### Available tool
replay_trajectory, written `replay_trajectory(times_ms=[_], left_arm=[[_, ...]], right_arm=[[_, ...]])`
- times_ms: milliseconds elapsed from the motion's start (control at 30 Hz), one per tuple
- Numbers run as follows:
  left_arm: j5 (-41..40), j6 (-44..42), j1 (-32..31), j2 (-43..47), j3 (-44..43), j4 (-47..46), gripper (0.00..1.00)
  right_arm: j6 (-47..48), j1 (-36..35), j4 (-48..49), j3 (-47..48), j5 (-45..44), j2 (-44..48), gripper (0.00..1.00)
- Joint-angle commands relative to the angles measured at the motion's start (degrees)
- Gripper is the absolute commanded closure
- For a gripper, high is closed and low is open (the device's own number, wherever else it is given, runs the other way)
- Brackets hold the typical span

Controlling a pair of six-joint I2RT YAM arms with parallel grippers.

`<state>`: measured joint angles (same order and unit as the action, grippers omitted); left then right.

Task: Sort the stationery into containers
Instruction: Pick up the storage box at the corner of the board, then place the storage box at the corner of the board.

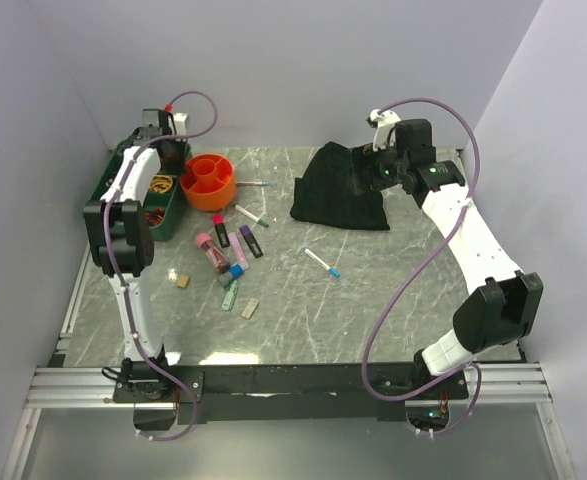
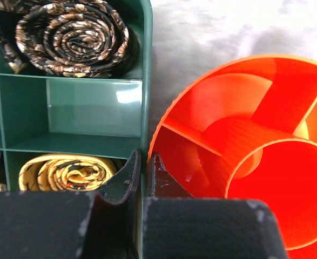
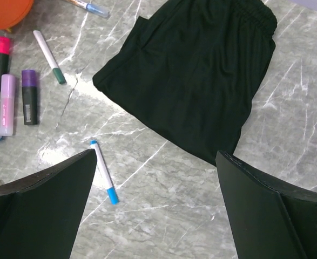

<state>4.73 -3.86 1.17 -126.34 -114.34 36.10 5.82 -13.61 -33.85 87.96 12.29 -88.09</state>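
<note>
**Pens and markers lie loose on the surface**

The left gripper (image 2: 144, 171) hangs over the far left corner of the surface (image 1: 373, 300). Its jaws are fully closed, with no gap between them. They sit right above the spot where the green tray (image 2: 93, 108) stands beside the orange tub (image 2: 201, 102). A dark patterned roll (image 2: 77, 38) and a yellow roll (image 2: 66, 172) lie in the tray.

The right gripper (image 3: 157, 156) hangs near the far edge, toward the right side. Its jaws are wide open and hold nothing. A black cloth (image 3: 201, 70) lies under it.

The stationery lies loose on the surface. A blue-capped pen (image 3: 104, 172) lies near the middle, just off the cloth. A green-capped pen (image 3: 49, 56) lies close to the tub. A pink-capped marker (image 3: 0, 62), a pink marker (image 3: 7, 105) and a purple marker (image 3: 29, 97) lie side by side in a bunch. Two tan erasers (image 1: 182, 281) lie nearer the near edge.
</note>
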Motion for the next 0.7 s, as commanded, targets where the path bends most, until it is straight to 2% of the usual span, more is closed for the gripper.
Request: replay_trajectory(times_ms=[0,233,667], left_arm=[[10.56,0.96,-5.9,13.31,-0.45,-2.52,0.99],[6.53,-0.44,-6.88,12.62,3.34,-3.66,0.99],[-3.59,0.69,-3.63,4.8,0.18,-6.83,0.99]], right_arm=[[-0.29,0.51,1.85,-0.6,1.06,2.49,0.0],[-0.55,0.42,1.77,0.45,2.56,1.52,0.0],[-0.38,1.74,2.2,-3.41,2.21,6.17,0.0]])
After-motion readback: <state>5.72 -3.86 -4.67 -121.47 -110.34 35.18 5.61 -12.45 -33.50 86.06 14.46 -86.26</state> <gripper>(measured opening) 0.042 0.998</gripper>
